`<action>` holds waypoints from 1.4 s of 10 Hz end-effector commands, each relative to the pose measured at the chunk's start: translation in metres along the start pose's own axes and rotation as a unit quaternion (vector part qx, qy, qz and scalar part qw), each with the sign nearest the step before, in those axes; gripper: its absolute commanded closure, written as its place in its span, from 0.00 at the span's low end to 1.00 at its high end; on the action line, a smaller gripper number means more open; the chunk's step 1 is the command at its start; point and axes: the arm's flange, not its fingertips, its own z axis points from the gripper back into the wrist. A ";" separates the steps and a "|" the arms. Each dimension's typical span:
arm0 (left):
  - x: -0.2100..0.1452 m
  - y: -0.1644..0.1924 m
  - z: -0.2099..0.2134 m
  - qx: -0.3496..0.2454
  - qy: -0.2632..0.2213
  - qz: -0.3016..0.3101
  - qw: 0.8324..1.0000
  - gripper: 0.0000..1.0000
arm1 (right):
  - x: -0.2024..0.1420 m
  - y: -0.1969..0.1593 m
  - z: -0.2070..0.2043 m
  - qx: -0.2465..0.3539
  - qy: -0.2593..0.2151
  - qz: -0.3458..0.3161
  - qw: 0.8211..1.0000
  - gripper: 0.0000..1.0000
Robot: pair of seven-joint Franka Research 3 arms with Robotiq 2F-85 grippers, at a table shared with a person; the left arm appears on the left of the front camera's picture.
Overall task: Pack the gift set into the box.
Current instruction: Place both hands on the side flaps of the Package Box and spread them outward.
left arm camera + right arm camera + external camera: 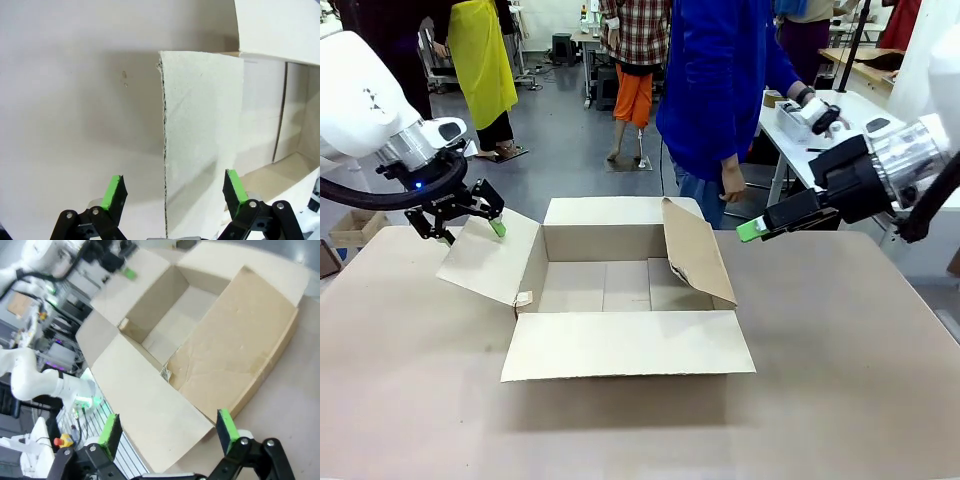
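My left gripper [172, 187] spread, straddling edge of left flap [485, 260] of box [620, 345]; my right gripper [167, 425] spread, empty, near right flap [698, 250].

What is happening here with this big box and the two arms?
The box sits open on the table and looks empty. The left gripper is open, its fingers on either side of the left flap at its edge. The right gripper is open too, hovering just outside the half-raised right flap. A person in blue stands at the far side.
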 end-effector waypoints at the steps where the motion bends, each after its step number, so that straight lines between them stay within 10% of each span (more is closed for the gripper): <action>1: 0.000 0.002 0.004 0.008 -0.005 0.006 1.000 0.00 | 0.064 0.054 -0.025 -0.069 0.106 0.000 0.992 0.00; 5: 0.000 0.002 0.004 0.008 -0.005 0.006 1.000 0.00 | 0.139 0.141 -0.114 -0.257 0.288 0.022 0.922 0.00; 8: 0.000 0.002 0.004 0.008 -0.005 0.006 1.000 0.00 | 0.115 0.144 -0.101 -0.221 0.214 0.019 0.951 0.00; 10: 0.000 0.002 0.004 0.008 -0.005 0.006 1.000 0.00 | 0.137 0.164 -0.153 -0.325 0.289 0.055 0.899 0.00; 12: 0.000 0.002 0.004 0.008 -0.005 0.006 1.000 0.00 | 0.155 0.143 -0.185 -0.310 0.286 -0.001 0.907 0.00; 14: 0.000 0.002 0.004 0.008 -0.005 0.006 1.000 0.00 | 0.162 0.110 -0.219 -0.373 0.290 -0.079 0.878 0.00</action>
